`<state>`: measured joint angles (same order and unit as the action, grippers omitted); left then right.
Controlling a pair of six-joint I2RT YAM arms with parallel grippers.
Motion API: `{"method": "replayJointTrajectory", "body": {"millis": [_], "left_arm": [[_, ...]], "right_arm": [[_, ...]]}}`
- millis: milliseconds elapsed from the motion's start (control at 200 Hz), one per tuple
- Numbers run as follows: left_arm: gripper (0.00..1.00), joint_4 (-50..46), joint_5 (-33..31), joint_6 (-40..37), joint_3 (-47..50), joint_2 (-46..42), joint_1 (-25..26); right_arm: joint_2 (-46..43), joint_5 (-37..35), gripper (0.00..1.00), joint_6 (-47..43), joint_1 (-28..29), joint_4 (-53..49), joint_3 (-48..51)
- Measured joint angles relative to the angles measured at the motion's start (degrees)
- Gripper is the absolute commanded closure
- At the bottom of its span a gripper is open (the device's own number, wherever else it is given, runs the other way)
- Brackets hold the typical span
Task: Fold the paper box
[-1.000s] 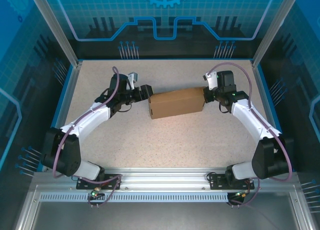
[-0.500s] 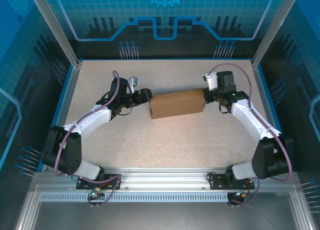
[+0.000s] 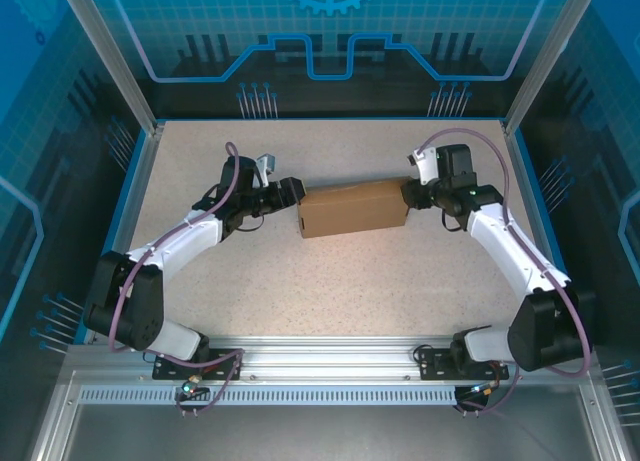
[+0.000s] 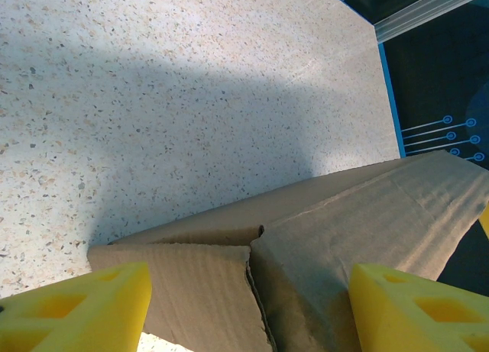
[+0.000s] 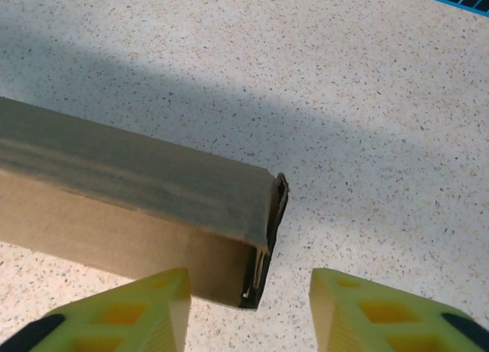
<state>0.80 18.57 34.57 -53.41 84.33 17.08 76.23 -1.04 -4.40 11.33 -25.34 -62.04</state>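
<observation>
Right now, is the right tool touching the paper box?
Cannot tell. Right wrist view: the right tool's one finger clears the paper box; the other overlaps it, hiding any gap.

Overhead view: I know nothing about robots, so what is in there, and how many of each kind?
Robot arms: 2 (left arm, right arm)
Brown cardboard box: 1
Speckled table: 1
Total: 4
</observation>
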Motion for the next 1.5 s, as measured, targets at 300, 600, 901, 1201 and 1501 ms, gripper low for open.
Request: {"method": "replayJointTrajectory", "body": {"millis": [300,600,901,1201,1501], "left_arm": [[0.31,0.07,0.0,0.0,0.0,0.02,0.0],[0.31,0.59,0.0,-0.04,0.0,0.2,0.0],[0.31,0.98,0.0,-0.04,0.0,0.48,0.0],[0.31,0.96,0.0,-0.07,0.0,0.59,0.0],[0.31,0.52,-0.02,-0.13,0.0,0.7,0.02]], "right_arm": [[-0.57,3.69,0.34,0.15,-0.11,-3.32,-6.91],[8.33,11.13,0.32,2.67,-3.89,-4.35,-14.27],[12.24,16.61,0.33,4.9,-8.83,-5.27,-14.21],[12.26,19.32,0.35,5.95,-10.38,-4.98,-10.91],[12.28,19.98,0.35,6.49,-10.43,-3.19,-8.68]]}}
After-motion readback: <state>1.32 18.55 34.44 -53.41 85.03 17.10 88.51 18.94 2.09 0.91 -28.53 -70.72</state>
